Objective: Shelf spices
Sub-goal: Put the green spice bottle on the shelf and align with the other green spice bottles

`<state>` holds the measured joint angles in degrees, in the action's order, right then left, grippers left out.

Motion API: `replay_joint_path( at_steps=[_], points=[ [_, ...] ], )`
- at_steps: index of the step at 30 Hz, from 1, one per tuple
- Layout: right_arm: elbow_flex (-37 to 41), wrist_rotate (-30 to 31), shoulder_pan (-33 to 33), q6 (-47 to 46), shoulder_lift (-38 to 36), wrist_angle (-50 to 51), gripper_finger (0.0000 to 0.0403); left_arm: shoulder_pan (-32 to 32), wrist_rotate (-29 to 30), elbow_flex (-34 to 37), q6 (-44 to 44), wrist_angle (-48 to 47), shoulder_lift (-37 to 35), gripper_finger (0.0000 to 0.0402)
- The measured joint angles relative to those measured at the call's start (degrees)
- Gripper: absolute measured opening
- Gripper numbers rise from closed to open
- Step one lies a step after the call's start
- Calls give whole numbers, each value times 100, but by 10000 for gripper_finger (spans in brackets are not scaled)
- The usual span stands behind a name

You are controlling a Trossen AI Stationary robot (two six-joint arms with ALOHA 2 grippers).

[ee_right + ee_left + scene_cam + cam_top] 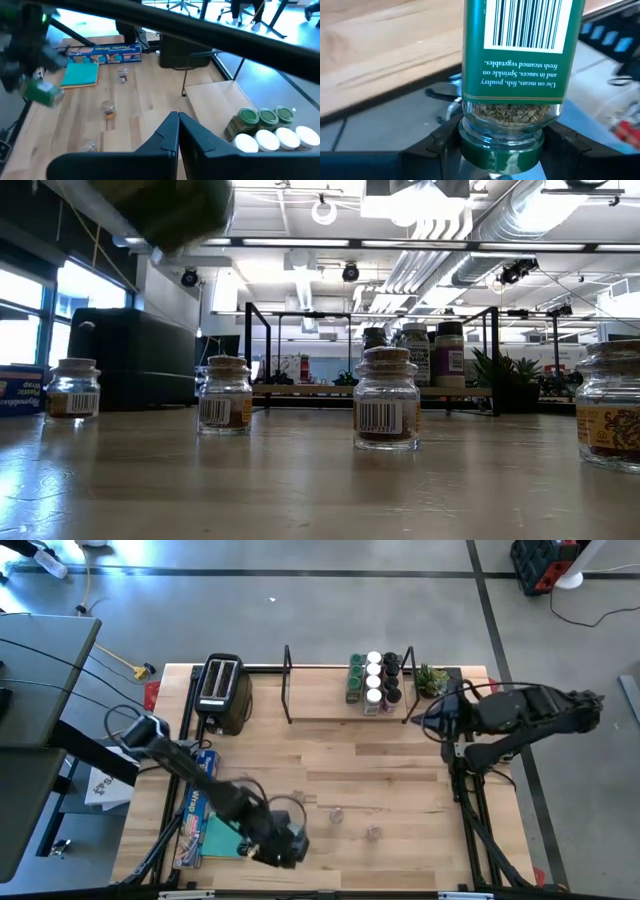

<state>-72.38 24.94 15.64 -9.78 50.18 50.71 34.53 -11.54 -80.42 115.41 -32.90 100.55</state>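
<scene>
One green-labelled spice jar (522, 75) sits clamped by its lid between the left hand's (500, 145) fingers.

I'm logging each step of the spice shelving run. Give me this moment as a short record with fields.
left gripper: shut on a green-labelled spice jar, held at the table's near left
right gripper: shut, empty, hovering beside the shelf
jars on shelf: clustered at its right end
loose jars: several small glass ones standing on the table

"Plastic Wrap" on blue box (104, 54); jar label (522, 47): "Use on meats, fish, poultry"
</scene>
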Motion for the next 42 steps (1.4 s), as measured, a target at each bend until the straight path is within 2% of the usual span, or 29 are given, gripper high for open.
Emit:
replay_joint_path(
  at_steps=[5,10,12,17,24,27,31,36,42],
  points=[
    [0,-19,-147,283,-44,53,4,-467,3,0,235,-465,-771,195],
    [2,-219,-242,385,-27,56,4,-1282,-134,0,-320,-811,-1268,195],
    [2,-283,-263,382,-27,56,4,-1715,-594,-5,-664,-925,-1379,195],
    [7,-395,-265,385,-27,106,4,-2953,-2202,-7,-1855,-1312,-1326,195],
    [7,-294,-263,142,-27,130,4,-4493,-4128,-7,-3498,-1431,-417,195],
    [7,-234,-265,-325,-27,130,4,-4804,-4994,-7,-3749,-1191,211,195],
    [7,-197,-265,-732,-27,155,4,-4927,-5848,-2,-3610,-607,984,195],
    [9,-184,-265,-1011,-27,251,4,-4925,-5889,-2,-3284,-291,1497,196],
    [9,-118,-265,-1069,-27,407,4,-4899,-5818,-4,-3235,-272,1683,237]
  ],
)
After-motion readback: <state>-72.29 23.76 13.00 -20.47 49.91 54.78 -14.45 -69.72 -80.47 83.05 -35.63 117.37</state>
